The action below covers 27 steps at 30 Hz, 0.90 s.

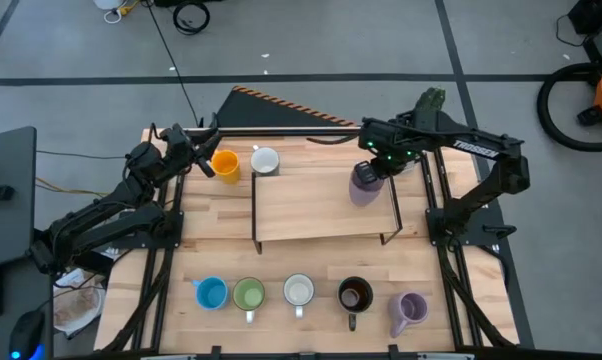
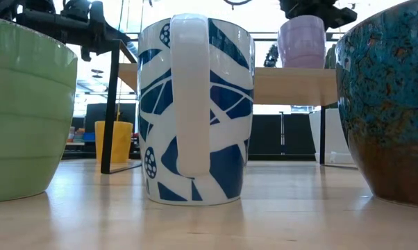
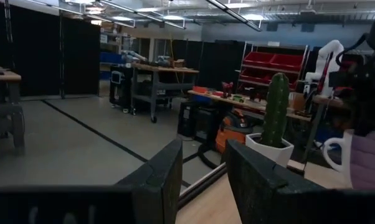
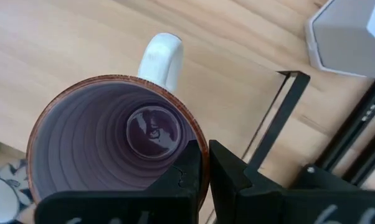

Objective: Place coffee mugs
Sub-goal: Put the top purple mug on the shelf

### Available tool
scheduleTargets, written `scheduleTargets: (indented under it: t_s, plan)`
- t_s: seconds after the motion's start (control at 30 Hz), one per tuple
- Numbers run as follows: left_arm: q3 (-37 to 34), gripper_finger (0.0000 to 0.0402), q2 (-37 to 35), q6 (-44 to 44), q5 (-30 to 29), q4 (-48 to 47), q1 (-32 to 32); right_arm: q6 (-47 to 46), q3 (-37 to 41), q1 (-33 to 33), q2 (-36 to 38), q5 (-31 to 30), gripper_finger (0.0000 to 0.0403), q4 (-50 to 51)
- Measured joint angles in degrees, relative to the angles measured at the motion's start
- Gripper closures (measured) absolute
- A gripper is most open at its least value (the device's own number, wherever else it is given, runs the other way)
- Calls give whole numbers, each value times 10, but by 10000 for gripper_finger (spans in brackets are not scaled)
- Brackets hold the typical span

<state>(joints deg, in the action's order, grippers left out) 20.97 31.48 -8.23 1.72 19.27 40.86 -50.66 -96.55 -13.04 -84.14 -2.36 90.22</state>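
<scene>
Right wrist view, lilac mug (image 4: 113,149) (empty), rim pinched

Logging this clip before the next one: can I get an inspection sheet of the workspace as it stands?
Surface: wooden table with a raised wooden shelf.
Job's things: lilac mug on the shelf's right end; orange mug and white mug behind the shelf; blue mug, green mug, patterned white mug, dark brown mug, second lilac mug in the front row.
Clutter: cactus pot.
Grippers: right gripper pinches the lilac mug's rim; left gripper open, empty, near the orange mug.
Cables: black cable on the floor.
Surroundings: workshop benches, red bins.
</scene>
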Motion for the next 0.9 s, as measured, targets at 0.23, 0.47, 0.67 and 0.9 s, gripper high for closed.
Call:
scheduleTargets:
  t_s: [0.23, 0.47, 0.67, 0.9]
  plan:
    - [0, 274, 0, -1, 0, -5, 0, 55, -1, -22, 0, -14, 381, -2]
    - [0, 274, 0, -1, 0, -8, 0, 132, -1, -58, 2, -22, 382, -2]
    - [0, 274, 0, -1, 0, -8, 0, 144, 29, -81, 13, -19, 382, -3]
    - [0, 274, 0, -1, 0, -12, 0, 144, 60, -87, 51, -39, 382, -4]
